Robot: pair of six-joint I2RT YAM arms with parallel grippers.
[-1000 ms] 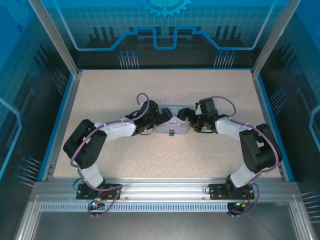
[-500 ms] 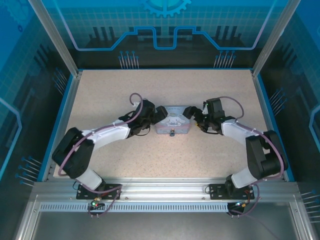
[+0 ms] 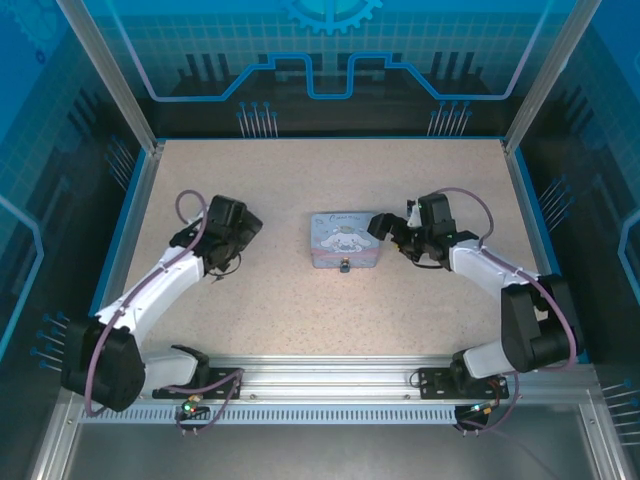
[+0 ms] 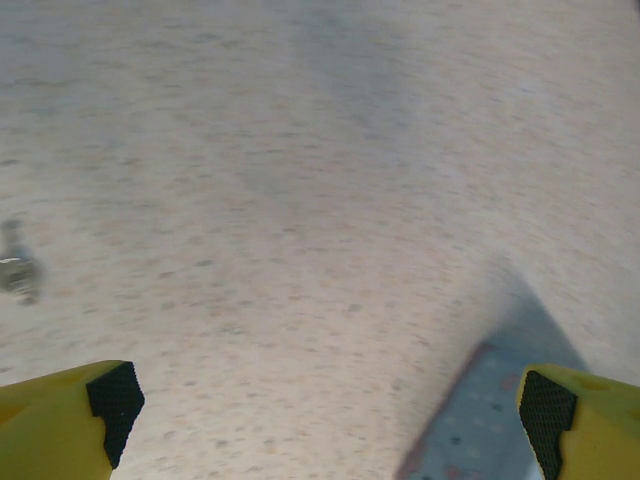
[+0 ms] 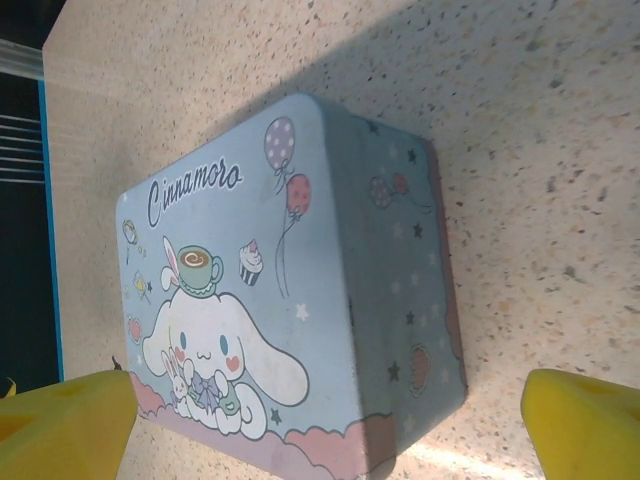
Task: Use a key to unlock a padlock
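Robot lab test cell, an enclosed bench setup.
Alu-extrusion frame (image 3: 320, 375) w/ slotted front rail is boxing in a speckled tabletop (image 3: 330, 175), and a blue rim (image 3: 126, 235) is edging it. Blue see-thru panels (image 3: 330, 60), printed w/ a gear graphic (image 3: 330, 12) & circuit-style lines, are walling off the back & sides. Two white/black robot arms, left arm (image 3: 150, 295) & right arm (image 3: 490, 265), are sitting bolted to that rail, w/ purple cables (image 3: 182, 208) looping along them.
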